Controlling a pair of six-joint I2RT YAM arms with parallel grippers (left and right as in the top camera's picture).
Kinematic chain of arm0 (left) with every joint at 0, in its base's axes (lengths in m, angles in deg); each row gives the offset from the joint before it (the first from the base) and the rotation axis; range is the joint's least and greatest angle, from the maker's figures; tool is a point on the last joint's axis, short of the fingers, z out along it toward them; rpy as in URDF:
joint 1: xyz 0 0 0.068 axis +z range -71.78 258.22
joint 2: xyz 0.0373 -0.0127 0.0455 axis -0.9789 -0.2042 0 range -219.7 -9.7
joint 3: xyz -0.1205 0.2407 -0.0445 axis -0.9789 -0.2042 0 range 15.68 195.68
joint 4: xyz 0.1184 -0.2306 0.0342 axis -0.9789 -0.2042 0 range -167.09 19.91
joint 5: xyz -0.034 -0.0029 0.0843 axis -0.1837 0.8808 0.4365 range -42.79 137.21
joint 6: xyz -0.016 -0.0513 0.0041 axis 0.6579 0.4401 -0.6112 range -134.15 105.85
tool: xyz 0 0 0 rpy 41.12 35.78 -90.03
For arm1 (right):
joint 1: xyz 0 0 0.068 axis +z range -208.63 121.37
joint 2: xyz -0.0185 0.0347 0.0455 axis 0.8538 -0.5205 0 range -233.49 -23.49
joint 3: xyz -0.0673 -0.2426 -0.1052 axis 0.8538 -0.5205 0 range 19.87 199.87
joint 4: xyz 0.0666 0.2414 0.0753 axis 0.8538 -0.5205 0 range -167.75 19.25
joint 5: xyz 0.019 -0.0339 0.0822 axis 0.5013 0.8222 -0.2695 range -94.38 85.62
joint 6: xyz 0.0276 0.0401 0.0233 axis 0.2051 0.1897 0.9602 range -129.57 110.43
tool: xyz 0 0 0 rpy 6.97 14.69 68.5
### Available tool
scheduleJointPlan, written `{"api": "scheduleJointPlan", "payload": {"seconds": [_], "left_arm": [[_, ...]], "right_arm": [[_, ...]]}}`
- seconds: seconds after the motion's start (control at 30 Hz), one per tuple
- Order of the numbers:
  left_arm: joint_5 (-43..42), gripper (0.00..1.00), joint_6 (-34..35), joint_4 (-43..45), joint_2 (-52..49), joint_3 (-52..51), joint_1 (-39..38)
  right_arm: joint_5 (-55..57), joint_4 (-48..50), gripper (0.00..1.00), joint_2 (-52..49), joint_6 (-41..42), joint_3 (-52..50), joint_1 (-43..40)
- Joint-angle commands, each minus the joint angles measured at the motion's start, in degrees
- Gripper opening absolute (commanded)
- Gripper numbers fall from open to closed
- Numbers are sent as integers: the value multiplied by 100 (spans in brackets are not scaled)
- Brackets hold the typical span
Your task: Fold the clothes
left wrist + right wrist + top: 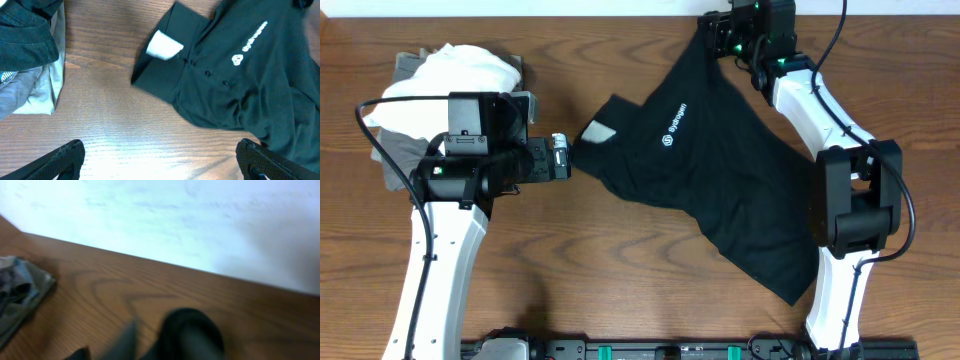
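I am watching the black shirt [720, 170] lying spread across the wooden table [620, 290], chest side up, with its white logo [677, 125] showing and a white neck tag [600, 131] sitting at the collar.

The left gripper [563, 157] is hovering just beside the shirt's collar, on the side away from the logo, without touching the cloth. In the left wrist view its fingers [60, 157] are standing wide apart, with bare wood and the collar edge showing between them.

The right gripper [725, 40] is sitting at the shirt's far edge, beyond the logo. The cloth there is rising to a peak into the gripper, and the jaws are opening, letting go of the fabric. The right wrist view is blurring badly and is only giving me a dark fold of cloth at its lower edge.

A pile of clothes [450, 70], white on top of grey, is resting well apart from the shirt, past the left gripper.
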Motion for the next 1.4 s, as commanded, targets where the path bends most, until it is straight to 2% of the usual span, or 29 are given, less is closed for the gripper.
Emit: {"api": "scheduleJointPlan", "payload": {"seconds": [0.0, 0.03, 0.13, 0.23, 0.33, 0.5, 0.63, 0.87, 1.07, 1.17, 1.23, 1.3, 1.37], "left_arm": [[48, 98, -52, -24, 0, 103, -22], [50, 98, -52, -35, 0, 103, -22], [50, 98, -55, -76, 0, 103, -22], [50, 98, -55, -90, 0, 103, -22], [52, 98, -57, -92, 0, 103, -22], [50, 98, -55, -94, 0, 103, -22], [50, 98, -55, -90, 0, 103, -22], [52, 98, -57, -90, 0, 103, -22], [52, 98, -57, -70, 0, 103, -22], [52, 98, -57, -72, 0, 103, -22], [52, 98, -57, -72, 0, 103, -22], [52, 98, -57, -70, 0, 103, -22], [52, 98, -55, -74, 0, 103, -22]], "right_arm": [[369, -374, 72, 136, 42, 57, -74], [372, -649, 83, 136, 42, 57, -125], [369, -1530, 93, 184, 39, 57, -382], [369, -2520, 91, 361, 37, 57, -793], [374, -3556, 81, 682, -160, 57, -1309], [802, -5486, 78, 1025, -146, 55, -2275], [1126, -6498, 77, 966, -103, -103, -2850], [1386, -6400, 74, 957, 409, -1228, -3521], [1268, -5928, 68, 957, 457, -1965, -3589], [1266, -5705, 61, 957, 518, -2262, -3587], [1266, -5578, 50, 957, 540, -2385, -3587], [1235, -5576, 46, 957, 581, -2415, -3582], [1032, -5694, 56, 981, 466, -2415, -3571]]}}
